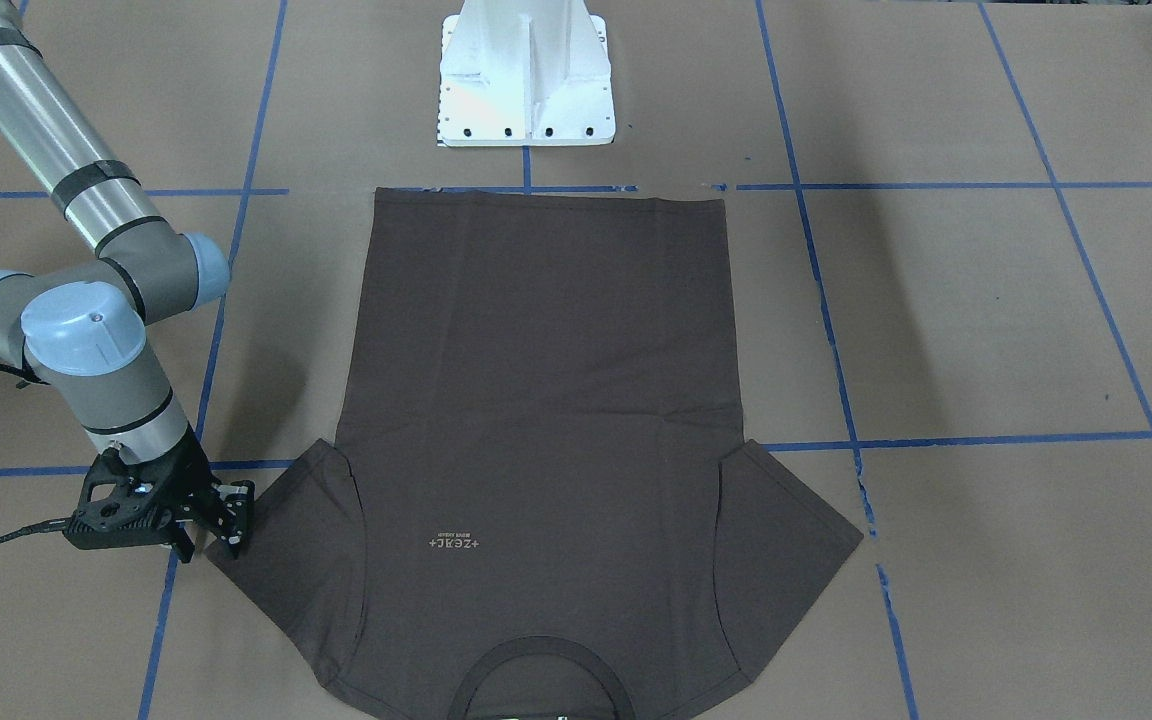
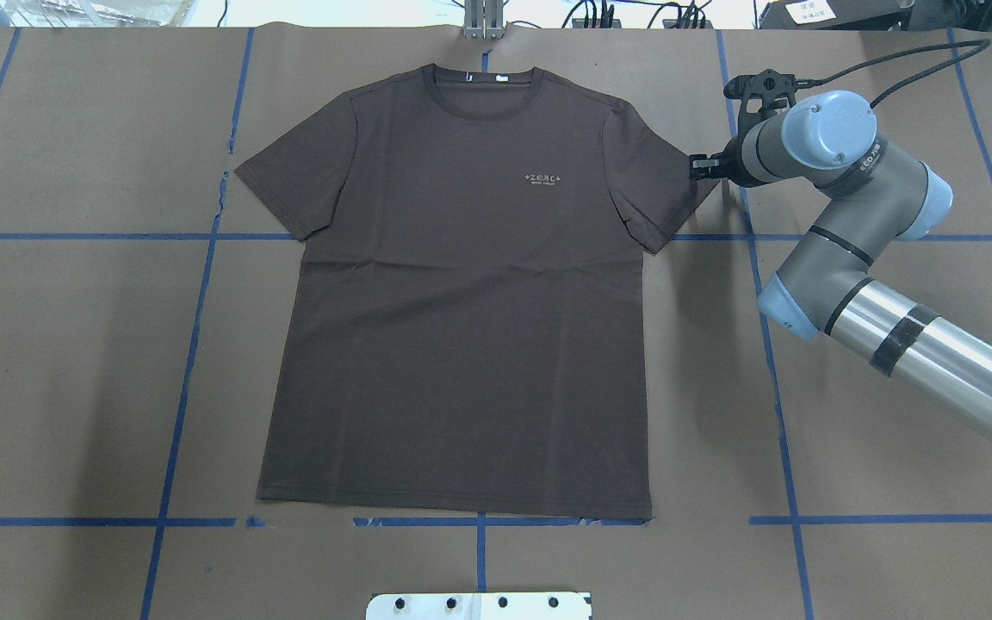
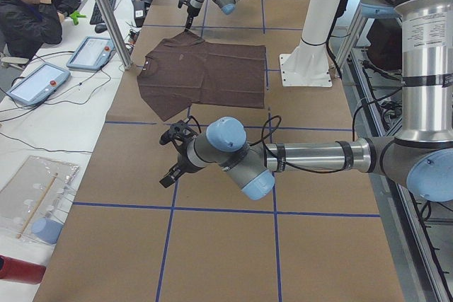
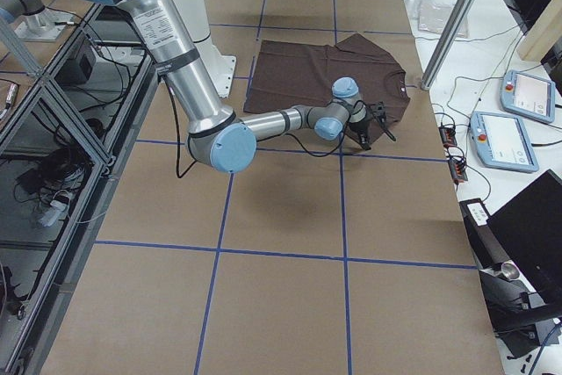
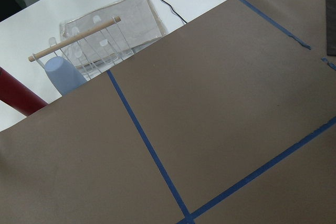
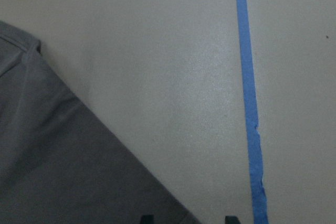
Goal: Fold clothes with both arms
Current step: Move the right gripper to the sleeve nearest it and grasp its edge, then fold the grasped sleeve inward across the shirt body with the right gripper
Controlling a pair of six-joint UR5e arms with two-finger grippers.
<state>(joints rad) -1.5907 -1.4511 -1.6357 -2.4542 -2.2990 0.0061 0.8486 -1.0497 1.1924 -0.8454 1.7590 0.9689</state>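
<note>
Brown paper table with a blue tape grid, and the T-shirt lies flat and logo-up in the middle, ready for a first fold I'd guess. The right gripper sits low at the sleeve tip, wrist bent down, fingers spread across the edge. The left gripper hangs well off the shirt, and I can't tell its state.

dark brown-grey short-sleeved t-shirt spread flat, front up, sleeves out, ribbed collar on the side far from robot, small pale logo on chest. right arm bent low, right gripper at outer edge of sleeve, jaws apart. left arm stretched low, well apart from shirt; left gripper state unclear.
</note>
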